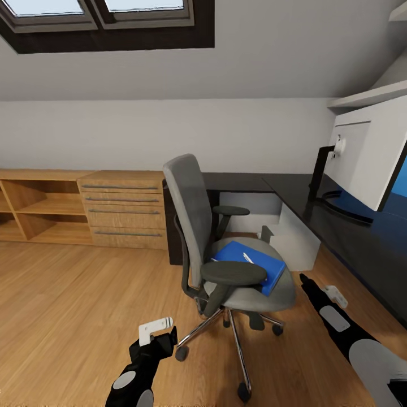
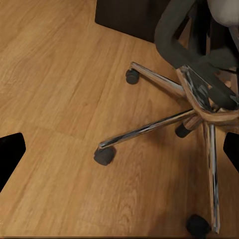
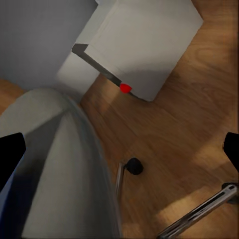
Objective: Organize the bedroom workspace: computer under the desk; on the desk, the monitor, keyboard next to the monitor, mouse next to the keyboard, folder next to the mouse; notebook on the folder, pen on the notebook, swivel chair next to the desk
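Grey swivel chair (image 1: 198,226), dark armrests, chrome base. Bright blue folder (image 1: 251,263), white pen (image 1: 247,258). Glossy black desk (image 1: 316,209). White-backed monitor (image 1: 370,155). Light wood-grain floor (image 1: 73,299).

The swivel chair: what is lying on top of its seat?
On the swivel chair seat lies the blue folder, with a slim white pen on it. The near armrest covers part of the folder.

Blue folder (image 1: 252,264) on swivel chair (image 1: 226,249)
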Tool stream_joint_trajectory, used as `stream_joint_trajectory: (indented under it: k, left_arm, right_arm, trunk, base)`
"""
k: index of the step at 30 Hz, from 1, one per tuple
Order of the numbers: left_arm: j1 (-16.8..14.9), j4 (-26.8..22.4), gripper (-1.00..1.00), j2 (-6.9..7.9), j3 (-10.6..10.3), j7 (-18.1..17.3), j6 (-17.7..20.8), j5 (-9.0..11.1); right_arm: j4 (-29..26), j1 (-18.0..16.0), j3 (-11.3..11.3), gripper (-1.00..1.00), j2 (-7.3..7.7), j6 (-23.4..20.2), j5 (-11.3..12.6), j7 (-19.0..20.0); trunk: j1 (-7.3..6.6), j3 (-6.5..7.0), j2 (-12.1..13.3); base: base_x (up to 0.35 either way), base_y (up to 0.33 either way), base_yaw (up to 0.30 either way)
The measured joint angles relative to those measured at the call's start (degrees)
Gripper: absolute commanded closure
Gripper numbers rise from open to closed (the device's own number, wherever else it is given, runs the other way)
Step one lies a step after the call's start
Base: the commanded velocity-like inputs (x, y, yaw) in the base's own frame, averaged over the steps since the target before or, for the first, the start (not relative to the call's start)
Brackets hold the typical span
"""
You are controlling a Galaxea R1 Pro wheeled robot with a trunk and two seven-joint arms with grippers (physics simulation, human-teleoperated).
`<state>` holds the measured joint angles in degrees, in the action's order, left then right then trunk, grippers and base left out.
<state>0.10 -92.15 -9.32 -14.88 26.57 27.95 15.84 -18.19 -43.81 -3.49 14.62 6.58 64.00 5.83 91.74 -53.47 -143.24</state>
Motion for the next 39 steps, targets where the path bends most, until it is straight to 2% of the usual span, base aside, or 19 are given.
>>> stream_joint_trajectory:
  k: [18,29,32,34,39]
  left_arm:
    - [0.00,0.22,-1.00,-0.01,-0.02,0.00,0.00,0.09]
    - [0.00,0.21,-1.00,0.00,0.09,0.00,0.00,0.08]
    - [0.01,0.20,-1.00,0.00,0.20,0.00,0.00,0.04]
    - [0.02,0.19,-1.00,0.00,0.29,-0.06,0.00,0.02]
    - [0.01,0.20,-1.00,0.06,0.28,-0.09,0.00,0.01]
  right_arm:
    - [0.01,0.00,-0.05,-1.00,0.03,0.08,0.35,0.00]
    - [0.01,-0.01,-0.07,-1.00,-0.10,0.08,0.35,0.01]
    - [0.02,-0.01,0.02,-1.00,-0.13,0.10,0.32,-0.03]
    - [-0.03,-0.06,0.89,-1.00,-0.06,0.11,0.05,-0.17]
    - [0.02,-0.02,-0.03,-1.00,-0.16,0.09,0.28,-0.02]
  trunk:
    - [0.46,-3.99,-0.24]
    - [0.46,-4.00,-0.25]
    - [0.46,-4.00,-0.25]
    - [0.45,-3.99,-0.25]
    - [0.46,-4.00,-0.25]
  base:
    - [0.000,0.000,0.000]
    - [0.000,0.000,0.023]
    - [0.000,0.000,0.186]
    - [0.000,0.000,0.247]
    - [0.000,0.000,0.270]
